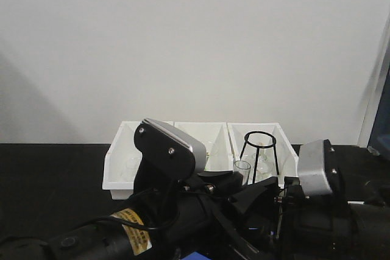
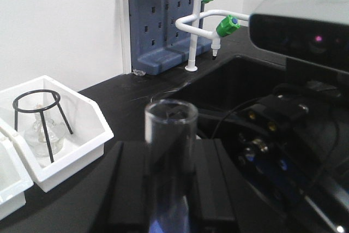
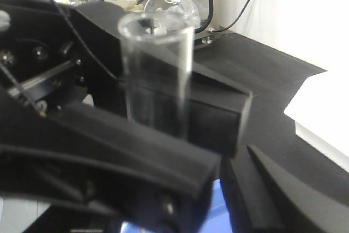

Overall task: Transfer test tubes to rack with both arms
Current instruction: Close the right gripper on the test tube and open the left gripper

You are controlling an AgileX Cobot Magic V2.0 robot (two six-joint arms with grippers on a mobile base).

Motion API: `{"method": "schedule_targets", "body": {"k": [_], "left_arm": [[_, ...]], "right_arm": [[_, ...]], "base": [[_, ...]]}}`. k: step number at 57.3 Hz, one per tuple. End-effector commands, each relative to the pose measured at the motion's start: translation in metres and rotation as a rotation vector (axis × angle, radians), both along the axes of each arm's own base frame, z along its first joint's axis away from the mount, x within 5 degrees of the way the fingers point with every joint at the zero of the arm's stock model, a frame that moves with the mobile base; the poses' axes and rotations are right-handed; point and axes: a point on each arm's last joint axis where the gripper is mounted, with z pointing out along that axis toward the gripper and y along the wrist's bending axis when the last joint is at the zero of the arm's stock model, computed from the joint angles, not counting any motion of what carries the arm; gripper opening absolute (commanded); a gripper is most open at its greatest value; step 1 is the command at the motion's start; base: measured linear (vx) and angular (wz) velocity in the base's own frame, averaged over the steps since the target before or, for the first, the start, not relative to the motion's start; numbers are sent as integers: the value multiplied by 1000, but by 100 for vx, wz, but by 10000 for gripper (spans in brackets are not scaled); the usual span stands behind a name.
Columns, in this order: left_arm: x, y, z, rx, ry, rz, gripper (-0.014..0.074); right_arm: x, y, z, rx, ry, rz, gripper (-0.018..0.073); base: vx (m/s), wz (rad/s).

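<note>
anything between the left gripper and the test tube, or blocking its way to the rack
Nothing between them: the test tube stands upright between the fingers of the left gripper. The rack shows in no view, so that path cannot be judged.

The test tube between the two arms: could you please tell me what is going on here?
The left gripper holds a test tube upright between its fingers. The right gripper sits close beside it, perhaps for a handover; whether it grips too is unclear. White bins stand behind.
</note>
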Motion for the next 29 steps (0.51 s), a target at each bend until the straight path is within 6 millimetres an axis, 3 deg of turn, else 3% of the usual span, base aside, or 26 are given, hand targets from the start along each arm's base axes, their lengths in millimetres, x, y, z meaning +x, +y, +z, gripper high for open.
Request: {"method": "schedule_targets", "body": {"k": [1,11,24,29], "left_arm": [[-3,4,31,-136,-84,13,-22],[-3,4,31,-136,-84,13,-22],[-3,3,30,-130,-87,12,-22],[-3,3,30,-130,-87,12,-22]], "right_arm": [[-1,1,24,122,-46,-9,408],[0,0,24,119,-45,-15,305],[1,0,24,113,-44,-27,23],[2,-1,23,107,-43,-40,-13]], "base": [[0,0],[0,0],[0,0],[0,0]]}}
